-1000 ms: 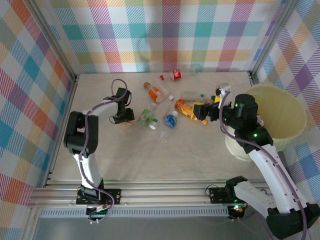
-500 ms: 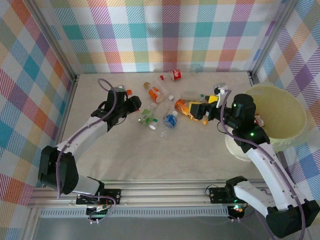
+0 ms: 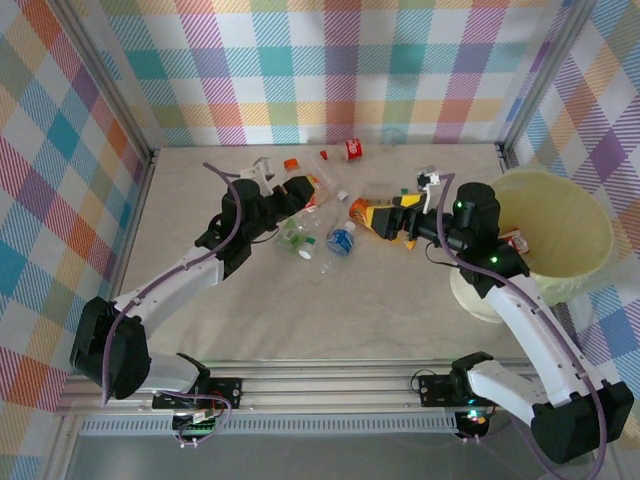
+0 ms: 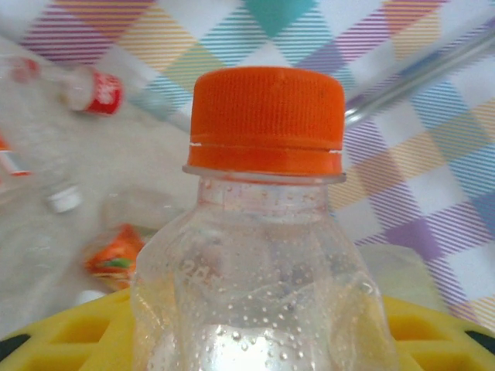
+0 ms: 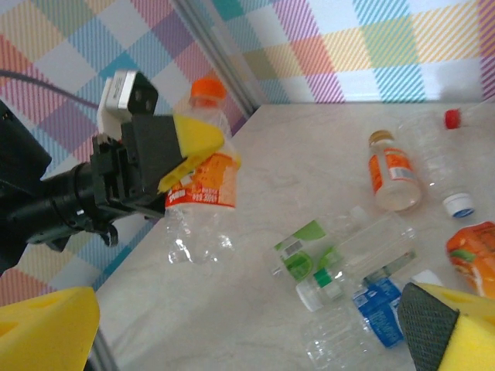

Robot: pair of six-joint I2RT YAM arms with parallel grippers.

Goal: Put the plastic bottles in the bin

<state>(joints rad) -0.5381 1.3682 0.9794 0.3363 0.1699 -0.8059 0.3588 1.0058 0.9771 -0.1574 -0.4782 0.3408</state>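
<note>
While our left gripper [image 3: 285, 192] pinches an orange-label bottle [image 4: 263, 255] we can't read, the right gripper [image 3: 392, 222] sits spread.

The bin [image 3: 585, 235], a large round pale yellow-cream tub, stands upright at 3 o'clock on the worktop [image 3: 300, 310]. One orange-capped bottle [image 5: 203, 185] (clear, with an orange label) is held cap-up, clamped in the left gripper [image 5: 189, 154]. The others lie on their sides mid-worktop. A red-labelled bottle [image 3: 350, 150] is at 12 o'clock of the group, with an orange-labelled bottle [image 5: 390, 176] nearer the middle. A green-labelled bottle [image 5: 303, 239] and a blue-labelled bottle [image 5: 379, 309] are at 6 o'clock. A crushed amber bottle [image 3: 372, 213] is at 3 o'clock, nearest the bin.
</note>
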